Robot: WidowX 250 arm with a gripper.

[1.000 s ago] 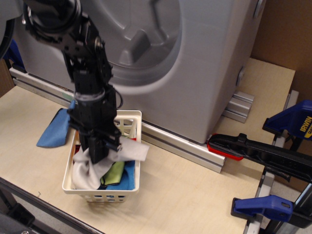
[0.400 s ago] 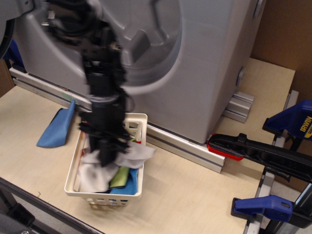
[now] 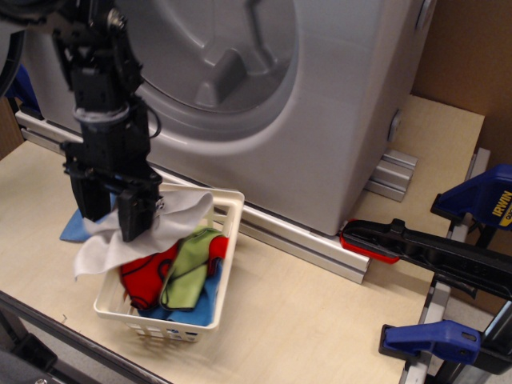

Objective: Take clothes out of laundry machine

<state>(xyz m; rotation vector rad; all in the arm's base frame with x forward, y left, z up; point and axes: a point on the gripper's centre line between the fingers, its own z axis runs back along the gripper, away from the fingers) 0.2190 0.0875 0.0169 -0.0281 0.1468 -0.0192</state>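
Observation:
My gripper (image 3: 110, 214) hangs over the left rim of the white slotted basket (image 3: 227, 254), fingers pointing down. It is open at the off-white clothes (image 3: 170, 223), which are lifted. One end droops left past the basket and the other lies over its back rim. The grey laundry machine (image 3: 336, 120) stands right behind, its big round front (image 3: 216, 72) to the right of the arm.
Red (image 3: 144, 276), green (image 3: 189, 270) and blue (image 3: 202, 307) cloths lie in the basket. A separate blue cloth (image 3: 70, 230) peeks out left of the gripper. An aluminium rail (image 3: 304, 244) runs along the machine's foot. Black and blue clamps (image 3: 436, 256) sit at the right edge.
The arm has moved left and up, pulling the off-white cloth up off the pile. The red and green cloths now show. The basket has shifted slightly.

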